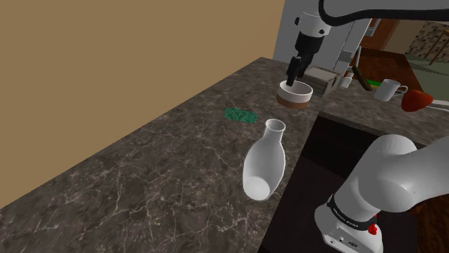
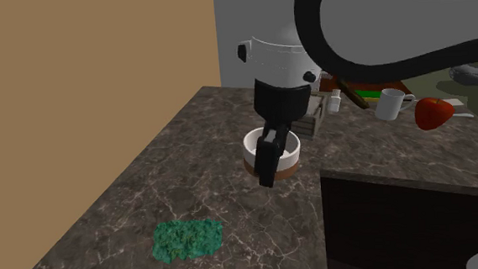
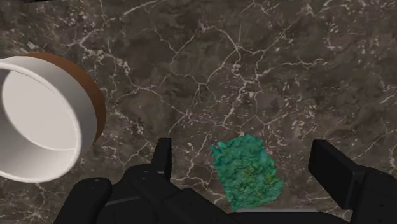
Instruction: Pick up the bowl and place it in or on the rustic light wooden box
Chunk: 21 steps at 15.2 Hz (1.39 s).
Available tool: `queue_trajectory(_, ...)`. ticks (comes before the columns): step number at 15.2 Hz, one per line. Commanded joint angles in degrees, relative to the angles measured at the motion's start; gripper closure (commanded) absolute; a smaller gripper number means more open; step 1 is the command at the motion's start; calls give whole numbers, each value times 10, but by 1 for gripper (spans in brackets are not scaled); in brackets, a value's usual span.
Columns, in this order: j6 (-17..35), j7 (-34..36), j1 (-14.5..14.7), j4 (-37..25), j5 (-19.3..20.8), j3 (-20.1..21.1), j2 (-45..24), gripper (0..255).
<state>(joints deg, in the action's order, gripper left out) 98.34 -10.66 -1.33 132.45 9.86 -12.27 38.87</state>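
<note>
A white bowl with a brown base [image 1: 296, 94] [image 2: 290, 149] [image 3: 38, 121] stands upright on the dark marble counter [image 1: 165, 165]. My black gripper [image 1: 293, 76] [image 2: 267, 174] [image 3: 245, 162] hangs well above the counter, higher than the bowl's rim. Its fingers [image 3: 162, 156] stand wide apart with nothing between them, and the bowl lies outside them, off to one side. The light wooden box [image 1: 331, 81] [image 2: 319, 117] sits just behind the bowl near the counter's far end, partly hidden by the arm.
A green patch [image 1: 241, 114] [image 2: 188, 239] [image 3: 248, 172] lies flat on the counter away from the fingers. A white vase [image 1: 265, 162] stands nearer the stand. A white mug [image 1: 388, 89] [image 2: 389, 104] and a red fruit [image 1: 415, 100] [image 2: 434, 112] lie beyond. The counter edge drops to a dark area on the shoulder view's right.
</note>
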Motion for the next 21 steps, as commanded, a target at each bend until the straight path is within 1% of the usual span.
queue_trajectory(1,29,-26,-4,2,9,-27,-23,0)
queue_trajectory(5,77,-76,-10,-3,18,-78,-73,0)
queue_trajectory(9,124,-129,-11,-20,15,-128,-135,0)
queue_trajectory(12,157,-174,-9,-40,1,-167,-188,0)
queue_trajectory(16,195,-239,-5,-75,-35,-214,-268,0)
queue_trajectory(21,234,-246,-5,-51,-43,-220,-285,0)
